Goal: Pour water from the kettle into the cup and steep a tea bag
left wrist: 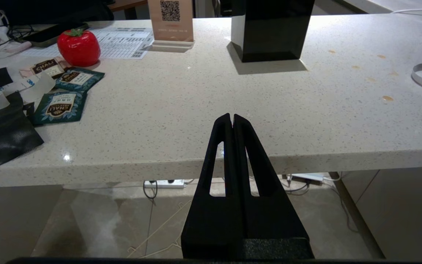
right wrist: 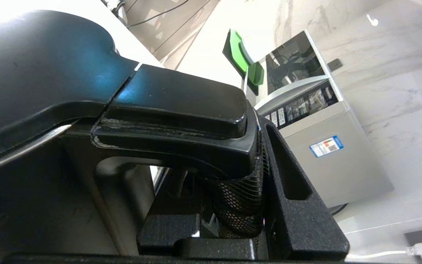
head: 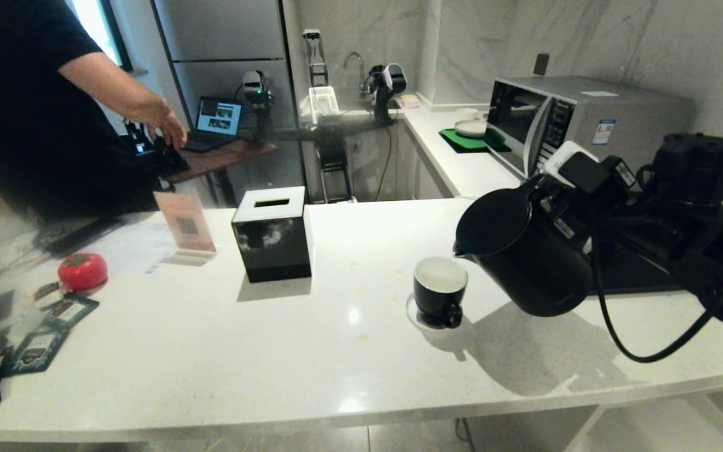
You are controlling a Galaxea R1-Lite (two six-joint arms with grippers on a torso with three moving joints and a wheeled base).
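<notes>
While the kettle [head: 528, 254] tilts above the tabletop [head: 336, 351], spout just beside the cup [head: 439, 290], water could miss. Left end effector [left wrist: 232, 118] idles, fingers together. Right end effector [right wrist: 255, 176] clamps the handle, which might slip.

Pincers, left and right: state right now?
Left pincer: closed, empty, parked above the counter top.
Right pincer: closed on the kettle handle, kettle tilted toward the cup.
</notes>
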